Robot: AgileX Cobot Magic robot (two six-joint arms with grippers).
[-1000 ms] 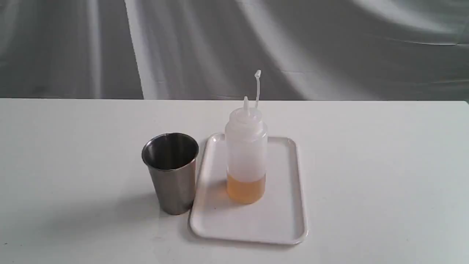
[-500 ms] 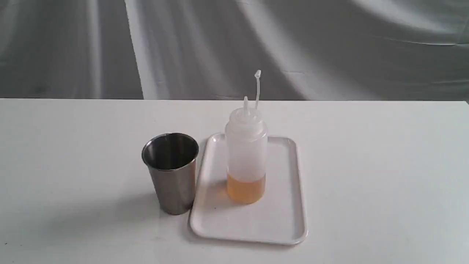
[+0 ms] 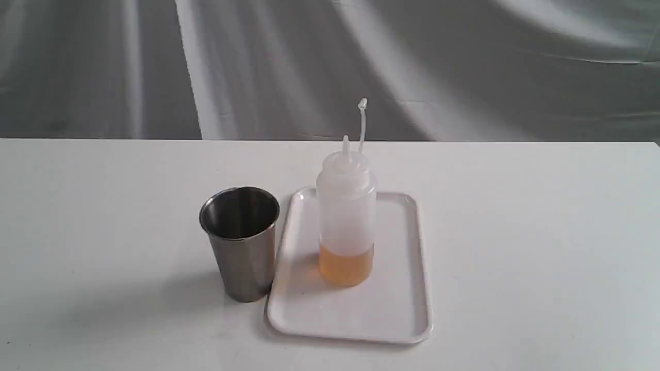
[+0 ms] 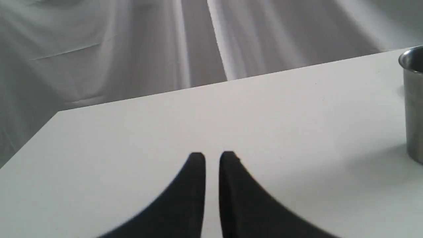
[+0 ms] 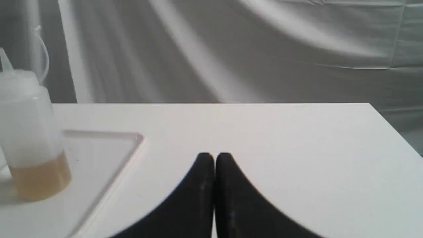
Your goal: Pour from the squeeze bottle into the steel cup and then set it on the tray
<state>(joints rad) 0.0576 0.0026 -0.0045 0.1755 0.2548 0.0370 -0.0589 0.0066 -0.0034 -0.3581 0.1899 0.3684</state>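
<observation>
The squeeze bottle stands upright on the white tray, a band of amber liquid at its bottom and its cap strap sticking up. The steel cup stands on the table, touching or nearly touching the tray's left rim. Neither gripper shows in the exterior view. In the left wrist view my left gripper hangs over bare table, fingers nearly together and empty, with the cup off to one side. In the right wrist view my right gripper is shut and empty, apart from the bottle and tray.
The white table ends at a far edge before a grey draped cloth backdrop. The left wrist view shows a table corner; the right wrist view shows the opposite corner.
</observation>
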